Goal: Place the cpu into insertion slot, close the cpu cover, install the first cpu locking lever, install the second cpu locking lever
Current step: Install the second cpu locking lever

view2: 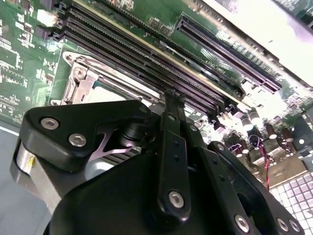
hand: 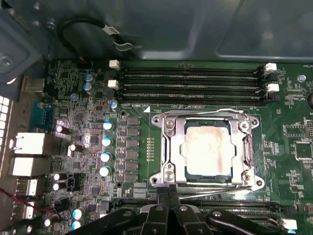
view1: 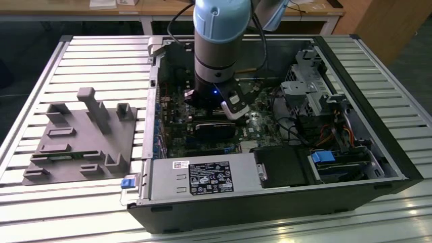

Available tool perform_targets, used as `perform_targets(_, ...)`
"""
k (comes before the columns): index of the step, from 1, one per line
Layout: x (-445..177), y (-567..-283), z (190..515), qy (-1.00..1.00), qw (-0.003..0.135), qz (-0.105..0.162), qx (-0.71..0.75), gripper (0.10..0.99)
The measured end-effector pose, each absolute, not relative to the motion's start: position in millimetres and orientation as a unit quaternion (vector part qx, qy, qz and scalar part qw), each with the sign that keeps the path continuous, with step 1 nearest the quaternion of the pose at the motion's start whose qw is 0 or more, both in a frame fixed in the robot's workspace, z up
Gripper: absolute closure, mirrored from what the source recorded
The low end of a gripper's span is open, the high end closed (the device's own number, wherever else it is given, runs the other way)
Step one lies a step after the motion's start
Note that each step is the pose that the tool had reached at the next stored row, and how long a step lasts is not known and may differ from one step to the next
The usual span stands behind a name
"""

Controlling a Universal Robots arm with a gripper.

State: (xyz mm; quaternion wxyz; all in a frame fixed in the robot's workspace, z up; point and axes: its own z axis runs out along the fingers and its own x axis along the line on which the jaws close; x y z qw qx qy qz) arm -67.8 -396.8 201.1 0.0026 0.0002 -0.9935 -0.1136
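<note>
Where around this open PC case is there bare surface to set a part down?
Free: slatted table beyond the grey fixture, and the strip in front of the case. Crowded: inside the case, where the gripper sits at the cpu cover.

A robotics lab or test workshop is suggested. An opened black desktop computer case (view1: 284,202) is laid on its side on a slatted aluminium-profile work table (view1: 101,55), with a grey moulded fixture tray (view1: 78,142) set beside it. A pale wooden bench (view1: 223,10) is seen behind, and a blue-and-silver robot arm (view1: 219,35) is lowered into the case.
</note>
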Motion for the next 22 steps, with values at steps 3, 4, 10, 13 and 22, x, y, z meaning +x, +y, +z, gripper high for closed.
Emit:
perform_targets(3, -67.9, -397.2, 198.4, -0.993, 0.003, -0.121, 0.001, 0.98)
perform_targets(4, -68.0, -397.2, 197.7, -0.992, 0.003, -0.123, 0.001, 0.98)
perform_targets(10, -69.1, -397.3, 194.6, -0.991, 0.003, -0.135, 0.003, 0.98)
perform_targets(13, -71.2, -397.3, 193.5, -0.99, 0.003, -0.142, 0.004, 0.98)
perform_targets(22, -76.2, -397.3, 191.2, -0.989, 0.003, -0.15, 0.006, 0.98)
